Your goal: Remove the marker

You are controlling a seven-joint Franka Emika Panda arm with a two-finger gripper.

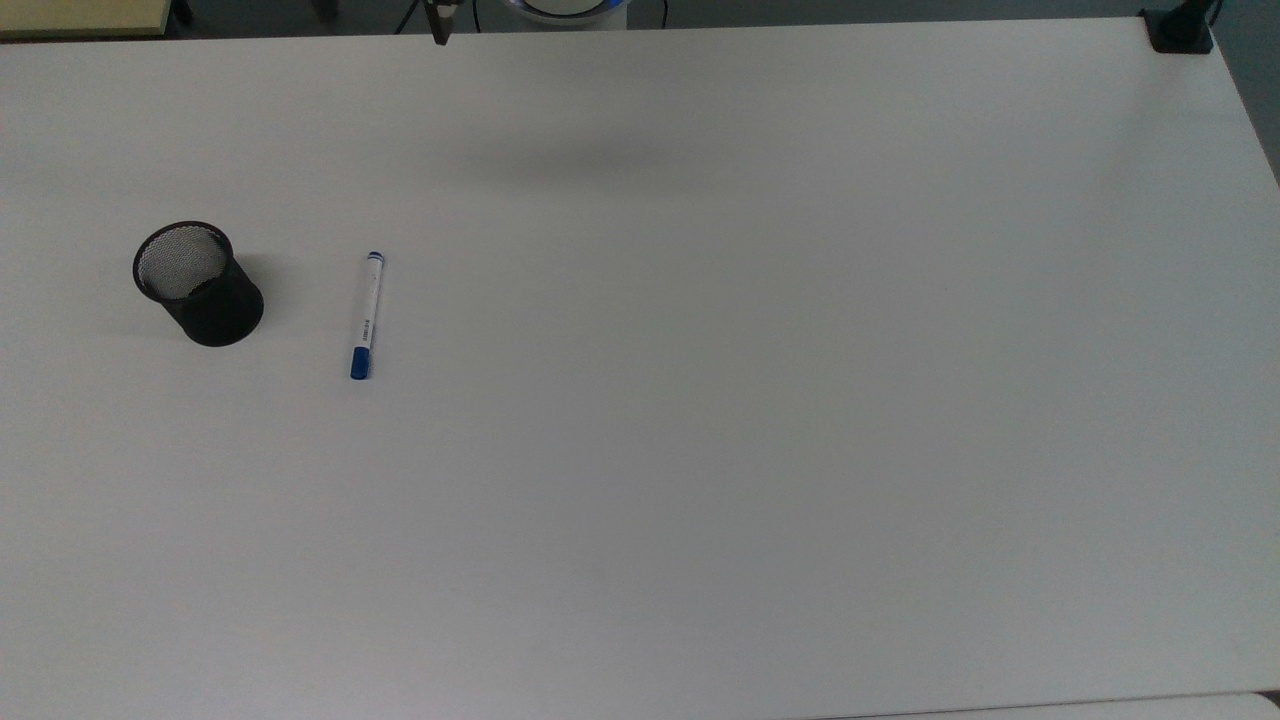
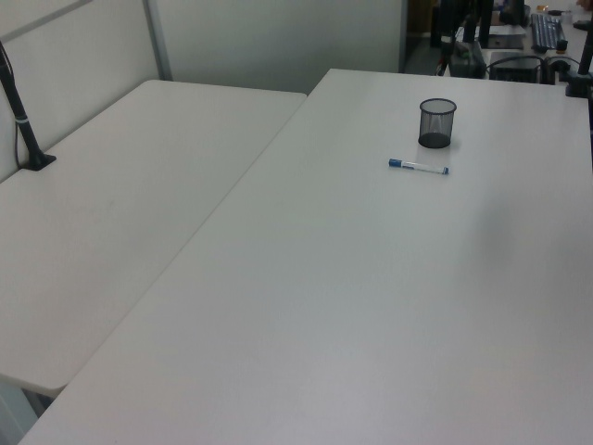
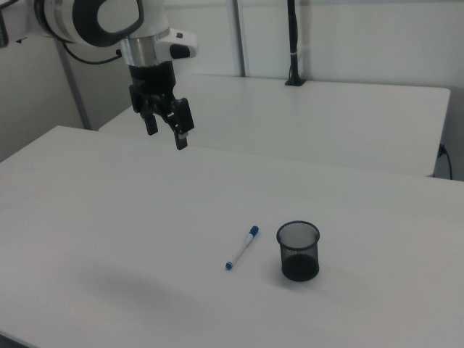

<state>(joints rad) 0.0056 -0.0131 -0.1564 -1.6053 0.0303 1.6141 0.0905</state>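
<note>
On the surface (image 1: pixel 700 400): the marker (image 1: pixel 366 315) lies flat beside the black mesh cup (image 1: pixel 198 284), on the top view's right of it, apart from it and not touching.
Marker lie: in the top view the blue cap points toward the near edge and the small blue tip toward the far edge; the white barrel with its dark print is bare along its whole length. In the right view it (image 3: pixel 242 248) rests on the right view's left of the cup (image 3: pixel 298 251).
Cup: upright, and the mesh inside looks empty from above.
Hand (image 3: pixel 166 128): raised high above the far part of the surface in the right view, well apart from marker and cup; its two fingers are spread and hold nothing.
Task standing: I judge the removal done, since the marker is out of the cup and lying free.
Step in hand: most likely a retreat of the arm clear of the work area.
Doing it well: keep the hand high and travel away from the cup side, so nothing brushes the rim or rolls the marker.
Risk: a round barrel on a smooth surface may roll if nudged; the light mesh cup would tip easily.
Left view: cup (image 2: pixel 436 123) and marker (image 2: pixel 419 167) sit toward the far right, undisturbed.
</note>
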